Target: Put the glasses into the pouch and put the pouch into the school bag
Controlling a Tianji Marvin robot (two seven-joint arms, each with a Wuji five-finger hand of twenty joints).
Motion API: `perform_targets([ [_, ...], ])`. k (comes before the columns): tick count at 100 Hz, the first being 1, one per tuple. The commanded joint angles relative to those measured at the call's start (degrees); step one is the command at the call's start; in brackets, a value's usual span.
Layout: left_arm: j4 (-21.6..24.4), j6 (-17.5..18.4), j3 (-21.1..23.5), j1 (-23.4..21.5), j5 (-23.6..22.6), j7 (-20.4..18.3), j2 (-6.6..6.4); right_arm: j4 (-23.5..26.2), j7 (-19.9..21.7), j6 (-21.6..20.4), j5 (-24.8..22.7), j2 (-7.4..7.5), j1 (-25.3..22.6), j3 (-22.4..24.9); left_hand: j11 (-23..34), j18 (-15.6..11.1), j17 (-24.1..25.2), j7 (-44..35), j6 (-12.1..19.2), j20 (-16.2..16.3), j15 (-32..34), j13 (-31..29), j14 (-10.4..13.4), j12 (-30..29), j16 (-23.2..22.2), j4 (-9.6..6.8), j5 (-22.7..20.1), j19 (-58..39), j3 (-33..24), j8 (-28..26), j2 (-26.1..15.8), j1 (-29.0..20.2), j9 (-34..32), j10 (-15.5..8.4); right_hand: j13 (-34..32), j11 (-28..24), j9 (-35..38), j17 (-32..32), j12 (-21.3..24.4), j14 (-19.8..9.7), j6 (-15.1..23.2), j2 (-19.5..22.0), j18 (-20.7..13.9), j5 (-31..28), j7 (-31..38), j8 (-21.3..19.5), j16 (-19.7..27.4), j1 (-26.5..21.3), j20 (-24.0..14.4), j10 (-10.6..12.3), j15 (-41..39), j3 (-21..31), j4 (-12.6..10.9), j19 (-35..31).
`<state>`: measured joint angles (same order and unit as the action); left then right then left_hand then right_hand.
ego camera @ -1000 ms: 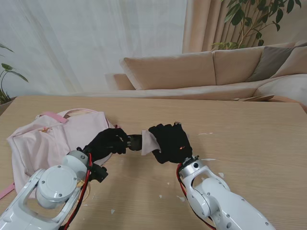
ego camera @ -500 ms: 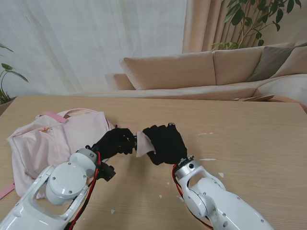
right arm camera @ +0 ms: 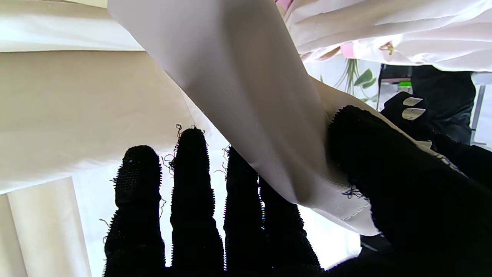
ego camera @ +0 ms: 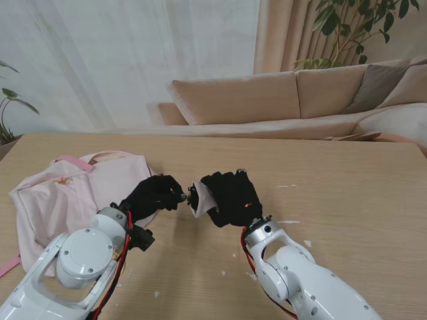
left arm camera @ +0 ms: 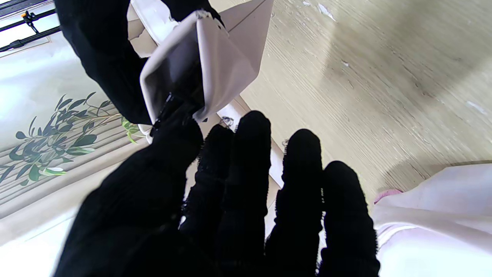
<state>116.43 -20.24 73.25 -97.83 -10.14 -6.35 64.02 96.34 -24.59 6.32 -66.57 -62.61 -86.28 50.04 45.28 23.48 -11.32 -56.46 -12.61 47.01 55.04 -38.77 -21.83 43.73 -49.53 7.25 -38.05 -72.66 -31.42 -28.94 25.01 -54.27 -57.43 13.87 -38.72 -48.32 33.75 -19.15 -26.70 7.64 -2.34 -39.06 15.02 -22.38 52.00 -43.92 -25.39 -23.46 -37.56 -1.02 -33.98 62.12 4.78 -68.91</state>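
Your two black knit-gloved hands, left (ego camera: pixel 155 195) and right (ego camera: pixel 233 199), frame a pale pink fabric pouch (ego camera: pixel 200 200); a soft pink cloth school bag (ego camera: pixel 73 193) lies on light wood-grain surface (ego camera: pixel 347 193).

Home living room, beige sofa (ego camera: pixel 267 100), sheer curtains (ego camera: pixel 127 60), potted plant (ego camera: pixel 353 27), wooden table (ego camera: pixel 347 173)

My bench (ego camera: pixel 347 200) is pale wood with a plain grain, and I can see small white flecks (ego camera: pixel 289 221) scattered on its right side. Beyond its far edge stands a beige sofa (ego camera: pixel 267 100). White sheer curtains (ego camera: pixel 100 60) hang behind it, with a tan drape (ego camera: pixel 280 33) beside them. Leafy plants show at the top right (ego camera: pixel 353 27) and far left (ego camera: pixel 8 110).
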Motion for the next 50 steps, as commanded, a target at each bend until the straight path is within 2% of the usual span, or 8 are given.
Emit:
perform_targets([
  [1,0.5,-0.3,-0.7,0.2,-1.1,-0.9,0.27,0.1,0.5,0.0,-0.2,-0.15,0.0,-0.3,3.8,-2.3,0.6,-3.3,1.9,1.5,2.8,0.7,1.6,1.5,-2.3,0.42,2.9,-1.7,-1.0,-2.2,3.1,2.5,1.3,-1.0,-0.6,-0.3,0.4,0.0,-0.4,-0.7,1.5,0.9,0.5,-1.5,0.9,-0.9,-0.6,-1.8,-0.7,0.6,-0.3,2.3,-1.3,-0.8],
  [7,0.4,-0.4,-1.0,0.4,-1.6,-1.2,0.18,0.1,0.4,-0.1,-0.3,-0.14,0.0,-0.4,5.1,-2.9,1.4,-3.6,1.7,1.9,3.2,1.9,2.3,1.0,-3.0,0.85,4.7,-1.5,-0.9,-3.3,3.8,4.9,3.1,-1.2,-0.6,-0.3,0.5,0.0,-0.4,-0.8,1.5,1.0,0.5,-1.5,0.9,-0.9,-0.6,-1.8,-0.7,0.6,-0.3,2.4,-1.3,-0.8],
  [18,0.4,-0.5,-1.1,0.5,-1.5,-1.5,0.11,0.2,0.4,-0.1,-0.5,-0.11,0.0,-0.4,5.7,-3.7,3.4,0.1,0.4,2.6,2.5,4.6,2.6,0.3,-4.0,1.96,6.2,-0.6,-6.3,-5.7,3.7,12.1,6.2,-0.7,-0.7,-0.4,0.6,0.0,-0.5,-0.7,1.5,1.0,0.5,-1.6,0.9,-0.9,-0.6,-1.9,-0.7,0.6,-0.3,2.4,-1.3,-0.8],
  [19,0.4,-0.5,-1.1,0.5,-1.5,-1.6,0.10,0.2,0.4,-0.1,-0.5,-0.11,0.0,-0.4,5.8,-3.8,3.6,0.3,0.3,2.6,2.5,4.7,2.6,0.3,-4.0,1.91,6.2,-0.6,-6.4,-5.7,3.6,12.4,6.3,-1.8,-0.7,-0.4,0.5,0.0,-0.5,-0.7,1.5,1.0,0.5,-1.6,0.9,-0.9,-0.6,-1.9,-0.7,0.6,-0.3,2.4,-1.3,-0.8],
  [22,0.4,-0.4,-1.1,0.4,-1.5,-1.6,0.10,0.2,0.4,-0.1,-0.5,-0.11,0.0,-0.4,5.7,-3.9,3.8,0.5,0.1,2.7,2.4,4.9,2.6,0.4,-4.0,1.79,6.2,-0.6,-6.9,-5.9,3.8,13.0,6.6,-0.9,-0.6,-0.3,0.4,0.0,-0.5,-0.8,1.4,1.0,0.5,-1.5,0.9,-0.9,-0.6,-1.9,-0.7,0.6,-0.3,2.4,-1.3,-0.8],
  [29,0.4,-0.4,-1.1,0.5,-1.8,-1.8,0.03,0.2,0.4,-0.1,-0.4,-0.12,0.0,-0.3,5.7,-4.0,4.0,0.7,0.2,2.7,2.3,5.1,2.7,0.4,-4.0,1.72,6.4,-0.5,-7.3,-6.1,3.6,13.7,6.8,-0.8,-0.6,-0.4,0.5,0.0,-0.5,-0.8,1.5,1.0,0.5,-1.5,0.9,-1.0,-0.6,-1.9,-0.7,0.6,-0.3,2.4,-1.3,-0.8],
  [38,0.3,-0.8,-1.3,0.7,-2.4,-1.7,0.03,0.2,0.2,-0.2,-0.3,-0.16,0.0,-0.4,6.3,-3.9,3.9,-0.2,0.9,2.9,2.5,4.9,3.0,0.8,-4.3,2.33,6.9,-0.6,-6.8,-6.8,4.0,10.7,6.7,-1.4,-0.6,-0.4,0.4,0.0,-0.5,-0.8,1.5,1.0,0.5,-1.5,0.9,-1.0,-0.7,-1.9,-0.7,0.6,-0.3,2.4,-1.3,-0.8],
  [50,0.1,-1.4,-1.7,1.0,-2.7,-1.4,0.11,0.2,0.0,-0.2,-0.3,-0.20,0.0,-0.5,7.0,-3.9,3.6,-2.9,1.5,3.2,3.0,4.6,3.2,3.0,-4.6,1.07,7.7,-0.6,-2.4,-5.8,3.4,5.1,6.1,-1.9,-0.6,-0.3,0.4,0.0,-0.5,-0.7,1.5,1.0,0.5,-1.5,0.9,-1.0,-0.7,-1.9,-0.7,0.6,-0.3,2.4,-1.3,-0.8],
])
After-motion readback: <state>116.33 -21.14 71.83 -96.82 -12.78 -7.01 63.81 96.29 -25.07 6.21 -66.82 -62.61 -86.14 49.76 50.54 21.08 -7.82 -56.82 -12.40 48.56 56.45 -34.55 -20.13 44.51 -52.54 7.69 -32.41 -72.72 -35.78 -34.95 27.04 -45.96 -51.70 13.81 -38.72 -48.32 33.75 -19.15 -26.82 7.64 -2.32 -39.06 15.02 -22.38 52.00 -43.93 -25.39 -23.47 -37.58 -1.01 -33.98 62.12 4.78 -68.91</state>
